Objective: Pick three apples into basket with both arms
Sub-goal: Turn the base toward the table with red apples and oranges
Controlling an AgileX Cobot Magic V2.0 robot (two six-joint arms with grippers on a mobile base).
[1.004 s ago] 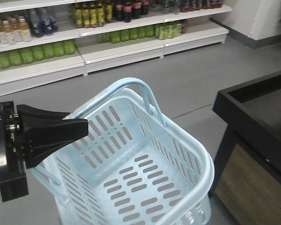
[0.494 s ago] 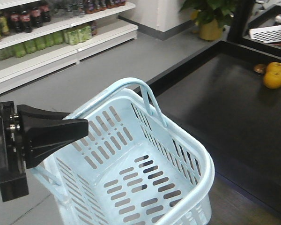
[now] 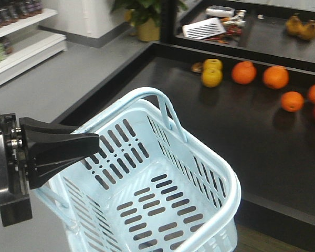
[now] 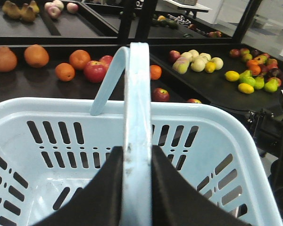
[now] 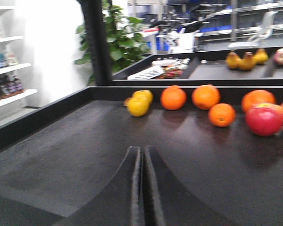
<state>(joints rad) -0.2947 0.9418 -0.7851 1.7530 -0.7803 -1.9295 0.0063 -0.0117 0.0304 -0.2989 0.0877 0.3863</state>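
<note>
Now: pale blue slotted plastic basket (image 4: 47,109), handle (image 4: 137,94) still clamped in left black wedge gripper (image 4: 137,155); right gripper (image 5: 142,155) pressed shut, empty; black display table (image 3: 241,136), oranges (image 3: 244,72) newly in view.

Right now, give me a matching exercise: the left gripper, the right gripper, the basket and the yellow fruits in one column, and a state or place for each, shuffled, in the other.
Column one:
1. left gripper
2. right gripper
3. pale blue basket
4. two yellow fruits

Column two:
A. no fruit inside
B. lying on the black counter, next to an orange
C. shut on the basket's handle
D. fingers shut, holding nothing

Pairs: 1-C, 2-D, 3-A, 4-B.
</note>
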